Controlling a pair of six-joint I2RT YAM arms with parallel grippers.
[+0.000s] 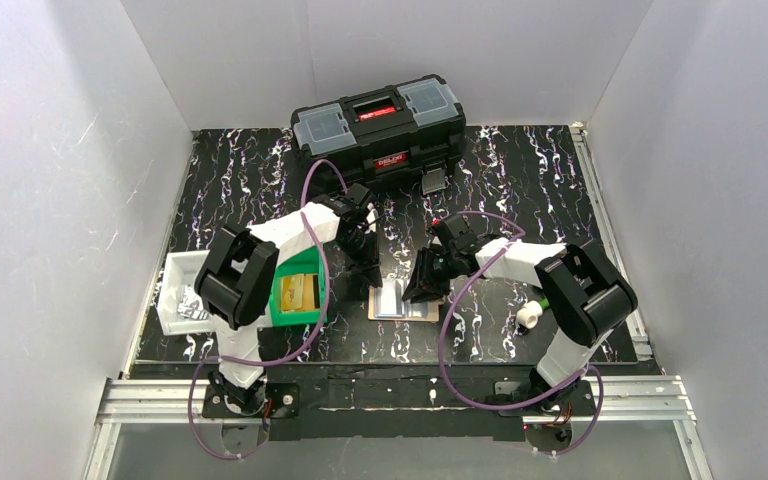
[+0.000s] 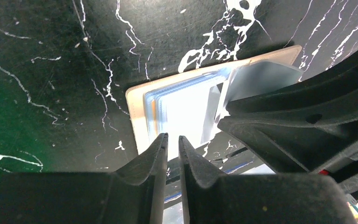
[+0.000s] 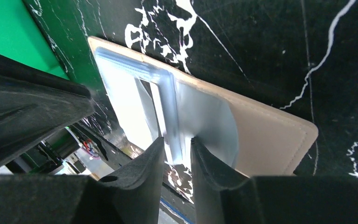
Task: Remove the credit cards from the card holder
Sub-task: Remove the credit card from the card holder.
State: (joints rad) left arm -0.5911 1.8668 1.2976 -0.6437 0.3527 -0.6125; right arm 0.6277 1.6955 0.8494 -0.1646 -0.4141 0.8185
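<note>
The tan card holder (image 1: 400,303) lies open and flat on the black marbled table, between both grippers. Clear, bluish plastic sleeves (image 2: 182,109) are stacked in it, with an orange edge showing at their left. A greyish-blue card or flap (image 2: 261,77) is lifted off the stack at a tilt. My left gripper (image 2: 173,139) hovers over the holder's far edge, its jaws a narrow slit apart with nothing between them. My right gripper (image 3: 177,142) is open a little over the holder (image 3: 270,135). A raised bluish edge (image 3: 170,109) runs toward its gap; contact is unclear.
A black toolbox (image 1: 378,125) stands at the back centre. A green bin (image 1: 298,295) with yellow-tan slabs sits just left of the holder. Beside it on the left is a white tray (image 1: 175,300). A small white object (image 1: 529,315) lies by the right arm.
</note>
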